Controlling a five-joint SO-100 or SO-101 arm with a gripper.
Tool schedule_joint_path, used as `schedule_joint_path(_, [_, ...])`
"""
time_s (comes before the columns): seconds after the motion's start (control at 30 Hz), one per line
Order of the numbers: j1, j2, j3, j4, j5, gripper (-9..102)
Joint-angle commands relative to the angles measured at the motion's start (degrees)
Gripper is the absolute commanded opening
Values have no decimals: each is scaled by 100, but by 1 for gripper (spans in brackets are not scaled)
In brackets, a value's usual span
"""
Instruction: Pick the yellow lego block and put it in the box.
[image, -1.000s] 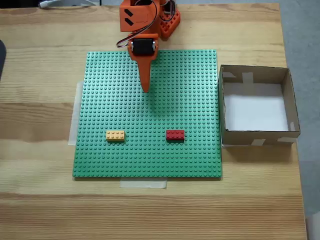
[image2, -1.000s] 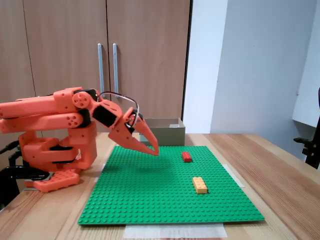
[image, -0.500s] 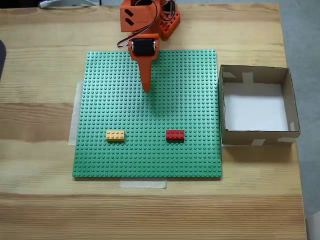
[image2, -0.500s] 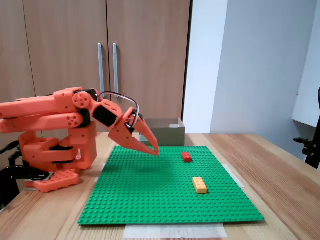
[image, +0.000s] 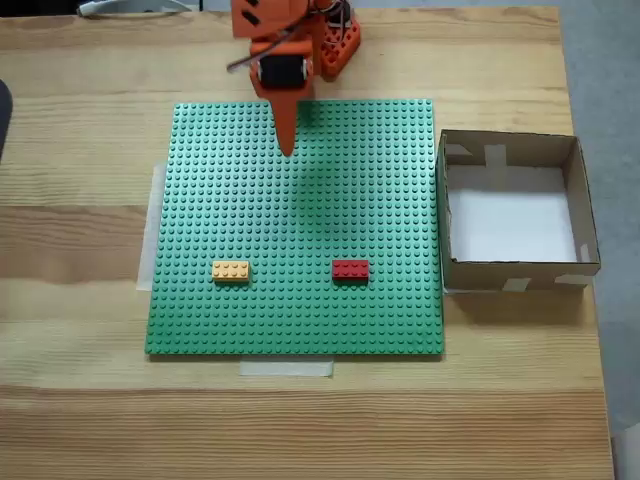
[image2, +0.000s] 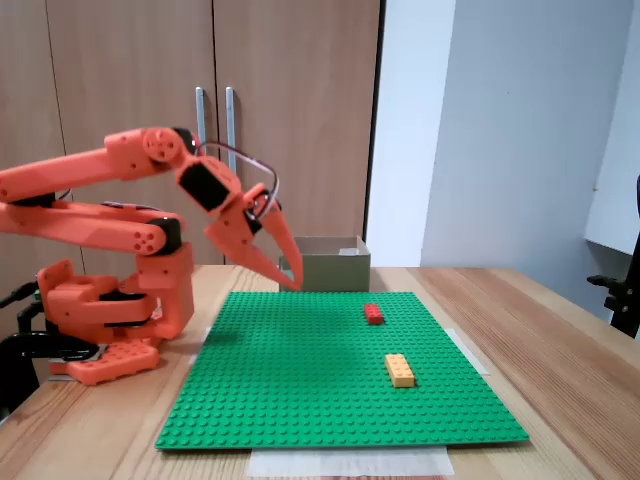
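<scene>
The yellow lego block (image: 231, 270) (image2: 400, 369) lies flat on the green studded baseplate (image: 300, 210) (image2: 320, 380), toward its front left in the top-down fixed view. The cardboard box (image: 517, 210) (image2: 325, 262) with a white floor stands just off the baseplate's right edge in that view. My orange gripper (image: 288, 150) (image2: 295, 287) hangs in the air over the baseplate's far part, pointing down and forward, well away from the yellow block. Its fingers lie together with nothing between them.
A red brick (image: 350, 268) (image2: 374, 313) sits on the baseplate between the yellow block and the box. The arm's orange base (image2: 110, 310) stands at the table's far edge in the top-down view. Bare wooden tabletop (image: 80, 200) surrounds the baseplate.
The arm has lifted: the gripper rose and drew back toward the base, away from the baseplate's surface. The bricks and box have not moved.
</scene>
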Motion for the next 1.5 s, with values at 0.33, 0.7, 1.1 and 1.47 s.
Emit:
schedule_joint_path(0.33, [879, -2250, -3076, 773, 62, -1])
schedule_joint_path(0.7, [1371, -4254, -4966, 1204, -299, 3])
schedule_joint_path(1.1, [2153, -5810, -5722, 861, -554, 18])
schedule_joint_path(1.47, [2048, -6548, -6196, 1002, -712, 24])
